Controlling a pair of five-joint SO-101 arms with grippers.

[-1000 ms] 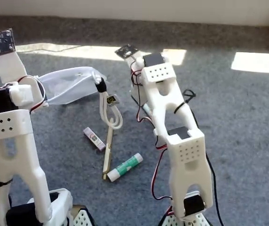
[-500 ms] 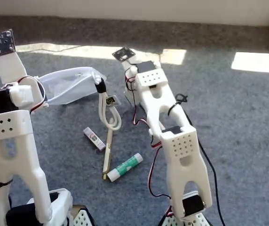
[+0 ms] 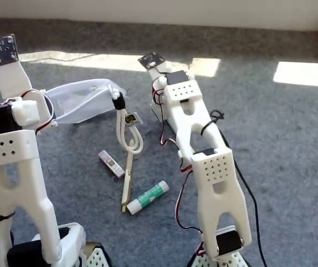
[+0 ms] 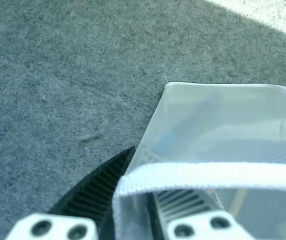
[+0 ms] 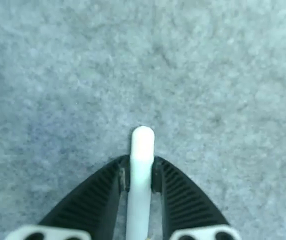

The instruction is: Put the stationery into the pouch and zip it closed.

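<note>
- Left gripper (image 4: 143, 197) is clenched on the woven hem of the white mesh pouch (image 4: 223, 125). I see it held up by that edge at far left.
- Right gripper (image 5: 140, 167) is grasping a white pen (image 5: 142, 142), tip aimed at the grey carpet (image 3: 281, 144).
- White strap loop (image 3: 130, 133) trails from the pouch's black zipper pull (image 3: 118, 102) and lies across the top of a wooden stick (image 3: 127, 181).
- Small tube (image 3: 111, 164) lies left of the stick, and a green-and-white glue stick (image 3: 147, 197) lies just beside its lower end.
- Right arm (image 3: 195, 122) stands close beside the strap, screening the carpet behind it.

pouch (image 3: 84, 100) translucent white | pen (image 5: 142, 150) white | glue stick (image 3: 148, 197) green-white | carpet (image 3: 292, 144) grey
</note>
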